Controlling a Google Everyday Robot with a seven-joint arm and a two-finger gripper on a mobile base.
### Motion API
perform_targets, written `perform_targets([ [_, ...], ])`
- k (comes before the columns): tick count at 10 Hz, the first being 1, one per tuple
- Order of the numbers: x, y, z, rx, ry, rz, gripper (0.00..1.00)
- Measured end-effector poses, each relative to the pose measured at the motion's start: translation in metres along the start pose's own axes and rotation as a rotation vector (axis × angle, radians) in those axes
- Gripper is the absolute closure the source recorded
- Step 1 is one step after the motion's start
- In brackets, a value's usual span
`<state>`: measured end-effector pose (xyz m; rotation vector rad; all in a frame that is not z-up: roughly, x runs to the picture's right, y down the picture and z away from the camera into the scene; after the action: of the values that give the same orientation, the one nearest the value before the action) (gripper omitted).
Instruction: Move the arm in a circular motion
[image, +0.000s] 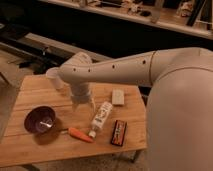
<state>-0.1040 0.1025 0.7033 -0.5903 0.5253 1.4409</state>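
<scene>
- Reaching in from the 3 o'clock side of your view, the arm (130, 70) stretches out over the wooden tabletop (30, 150). Its thick off-white upper segment fills the right of the view, and a row of small dark holes runs along the forearm.
- Elbow: rounded, and above the far half of the tabletop, at about 11 o'clock from the tabletop's centre.
- Wrist: ribbed, and turned straight down from the elbow.
- Tool (83, 106): it hangs just below the wrist and points down over the middle of the tabletop. It is partly spread, but you cannot tell from this view whether it touches the wood.
- Purple bowl (39, 120): upright on the tabletop at 8 o'clock from the tool, and apart from it.
- Orange carrot-like piece (80, 134): lying flat at 6 o'clock from the tool, between the bowl and the white bottle.
- White bottle (101, 116): lying on its side at 4 o'clock from the tool, just beside it, with its cap end toward the near edge.
- Dark flat packet (118, 132): also at 4 o'clock, just beyond the bottle and near the tabletop's near edge.
- Small white block (118, 96): at 2 o'clock from the tool.
- Pale cup (53, 78): at 10 o'clock from the tool, partly hidden behind the elbow.
</scene>
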Motion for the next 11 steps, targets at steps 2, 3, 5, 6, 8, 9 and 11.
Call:
perform_targets([
  [2,0.0,0.0,0.0,0.0,0.0,0.0,0.35],
  [3,0.0,0.0,0.0,0.0,0.0,0.0,0.35],
  [5,0.0,0.0,0.0,0.0,0.0,0.0,0.35],
  [6,0.0,-0.001,0.0,0.001,0.001,0.001,0.35],
  [8,-0.003,-0.016,-0.007,0.014,-0.007,0.007,0.35],
  [9,-0.009,-0.026,-0.012,0.023,-0.019,0.014,0.35],
  [11,-0.03,-0.05,-0.025,0.048,-0.047,0.038,0.35],
])
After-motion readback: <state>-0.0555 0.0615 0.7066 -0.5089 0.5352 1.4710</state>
